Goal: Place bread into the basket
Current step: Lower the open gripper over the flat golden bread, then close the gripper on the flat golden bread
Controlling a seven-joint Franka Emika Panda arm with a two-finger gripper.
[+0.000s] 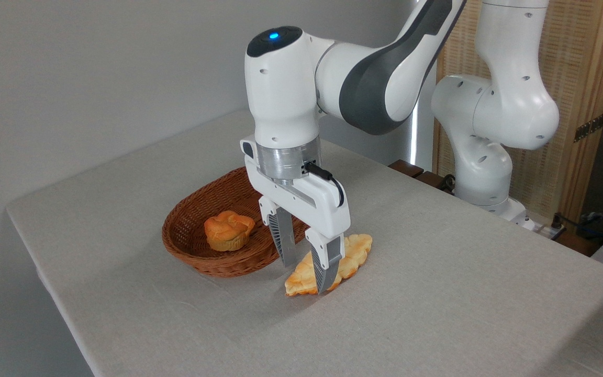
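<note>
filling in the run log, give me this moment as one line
pincer: open, straddling bread | bread: on table, outside wicker basket | basket: holds muffin

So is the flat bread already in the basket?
No, the bread lies on the table beside the basket, between the open gripper fingers.

Gripper [304, 276]: fingers [284, 241] spread, straddling the bread
Bread [355, 252]: flat on the desk [437, 293], just right of the basket
Basket [197, 256]: holds a muffin [228, 230]
</note>
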